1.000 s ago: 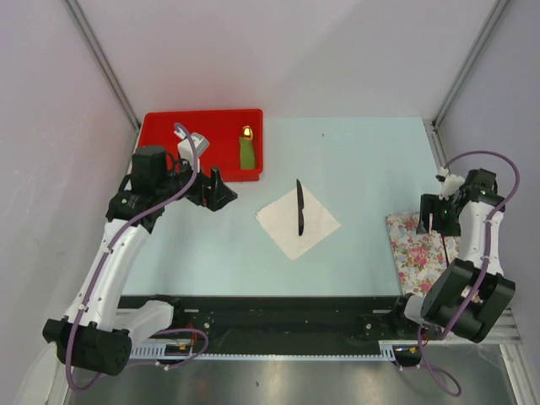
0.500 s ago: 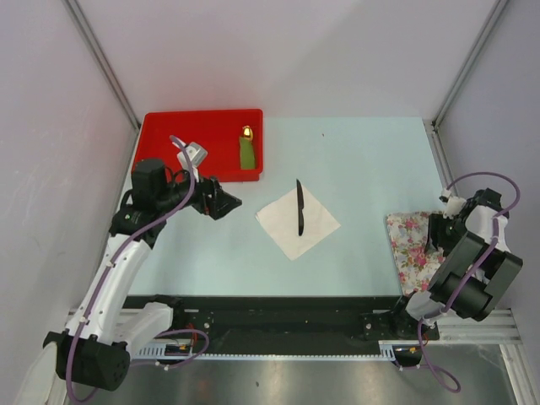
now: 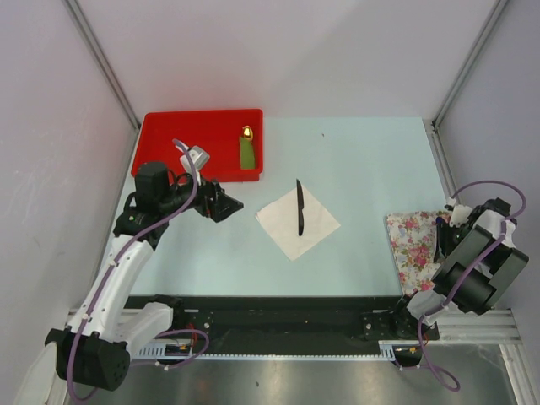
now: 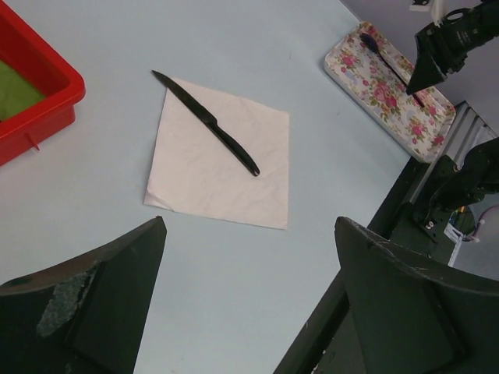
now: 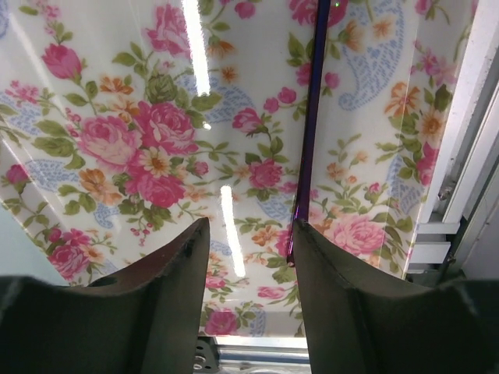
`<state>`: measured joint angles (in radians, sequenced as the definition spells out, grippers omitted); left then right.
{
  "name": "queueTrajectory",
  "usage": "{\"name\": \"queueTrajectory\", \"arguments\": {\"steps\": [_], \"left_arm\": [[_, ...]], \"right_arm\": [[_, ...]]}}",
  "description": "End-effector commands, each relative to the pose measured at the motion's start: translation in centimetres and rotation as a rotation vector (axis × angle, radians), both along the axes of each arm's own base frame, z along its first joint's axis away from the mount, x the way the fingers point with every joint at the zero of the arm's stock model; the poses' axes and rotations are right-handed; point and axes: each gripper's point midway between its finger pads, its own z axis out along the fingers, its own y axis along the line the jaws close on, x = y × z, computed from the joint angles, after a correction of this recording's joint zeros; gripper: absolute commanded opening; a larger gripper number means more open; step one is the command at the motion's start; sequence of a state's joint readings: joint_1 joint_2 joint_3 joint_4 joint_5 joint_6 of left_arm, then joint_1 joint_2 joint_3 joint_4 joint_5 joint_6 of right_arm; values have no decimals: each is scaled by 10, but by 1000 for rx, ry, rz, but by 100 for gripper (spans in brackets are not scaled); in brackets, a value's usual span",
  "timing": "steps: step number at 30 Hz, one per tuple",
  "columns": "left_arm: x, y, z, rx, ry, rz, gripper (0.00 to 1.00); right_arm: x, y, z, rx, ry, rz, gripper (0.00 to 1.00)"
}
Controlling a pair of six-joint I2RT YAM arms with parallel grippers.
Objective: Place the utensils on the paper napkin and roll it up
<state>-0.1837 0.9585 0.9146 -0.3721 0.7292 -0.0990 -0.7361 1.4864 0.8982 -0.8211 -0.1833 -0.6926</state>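
The white paper napkin (image 3: pixel 298 222) lies mid-table with the thin black knife (image 3: pixel 299 207) lying on it, tip past the far corner; both also show in the left wrist view, napkin (image 4: pixel 226 175) and knife (image 4: pixel 207 123). The spoon (image 4: pixel 380 56), dark-handled with a purple sheen (image 5: pixel 312 117), lies on the flower-printed tray (image 5: pixel 140 140). My right gripper (image 5: pixel 249 226) is open just above the tray, its right finger beside the handle's end. My left gripper (image 4: pixel 249 226) is open and empty, left of the napkin, above the table.
A red bin (image 3: pixel 181 139) stands at the back left with a green piece with a gold tip (image 3: pixel 246 152) in it. The flower-printed tray (image 3: pixel 409 249) sits at the table's right edge, by the rail.
My right arm has swung nearer and lowered its open gripper over the flower-printed tray. My left gripper has shifted slightly toward the napkin. Knife and napkin have not moved.
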Motion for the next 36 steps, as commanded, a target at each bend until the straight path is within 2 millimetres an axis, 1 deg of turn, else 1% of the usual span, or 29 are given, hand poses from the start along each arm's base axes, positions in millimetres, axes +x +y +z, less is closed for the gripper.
{"name": "queueTrajectory", "arguments": {"steps": [1, 2, 4, 5, 7, 8, 9, 11, 13, 14, 16, 18, 23, 26, 28, 29, 30, 31, 33, 34, 35, 36], "left_arm": [[-4, -7, 22, -34, -79, -65, 95], [-5, -7, 21, -42, -75, -69, 95], [-4, -6, 27, -47, -101, -52, 95], [-4, -5, 23, -50, -94, -44, 95], [-9, -8, 21, -68, -94, -62, 95], [-11, -8, 13, -66, -73, -61, 94], [-12, -8, 11, -61, -74, -66, 94], [-16, -6, 6, -44, -67, -72, 94], [-16, -5, 5, -23, -82, -75, 94], [-15, -5, 8, -21, -92, -76, 94], [-12, -5, 13, -26, -107, -74, 94], [-9, -7, 13, -39, -94, -71, 94], [-1, -7, 17, -39, -107, -62, 94], [3, -7, 16, -33, -104, -61, 94], [4, -7, 14, -30, -98, -60, 94], [5, -7, 14, -30, -97, -58, 94], [6, -7, 14, -30, -97, -56, 94], [7, -8, 13, -31, -94, -57, 94], [10, -8, 12, -34, -88, -53, 94], [11, -8, 11, -36, -83, -52, 93], [11, -8, 10, -36, -80, -51, 94], [12, -8, 10, -35, -80, -48, 93]], "right_arm": [[9, -7, -11, -20, -12, 6, 49], [10, -9, -12, -25, -9, 6, 49], [13, -14, -15, -36, -8, 4, 47], [11, -14, -17, -35, 2, 8, 45], [8, -15, -20, -38, 10, 24, 45], [7, -15, -19, -33, 4, 20, 45], [4, -11, -17, -17, 6, 22, 45], [8, -7, -5, -14, -41, 34, 46], [12, -2, 4, -16, -67, 41, 47], [15, -3, 9, -24, -79, 37, 47], [17, -4, 9, -25, -70, 37, 47], [22, -11, 9, -40, -68, 31, 46], [22, -24, 2, -61, -39, 31, 44], [24, -25, -4, -61, -27, 40, 42], [21, -22, -13, -52, -5, 43, 40], [23, -22, -17, -58, -8, 47, 39], [22, -20, -23, -52, 3, 50, 38], [16, -17, -30, -51, 27, 51, 35], [16, -15, -38, -71, 34, 63, 31], [14, -15, -43, -78, 46, 64, 28], [11, -13, -48, -81, 55, 67, 22], [10, -11, -50, -83, 59, 73, 19]]}}
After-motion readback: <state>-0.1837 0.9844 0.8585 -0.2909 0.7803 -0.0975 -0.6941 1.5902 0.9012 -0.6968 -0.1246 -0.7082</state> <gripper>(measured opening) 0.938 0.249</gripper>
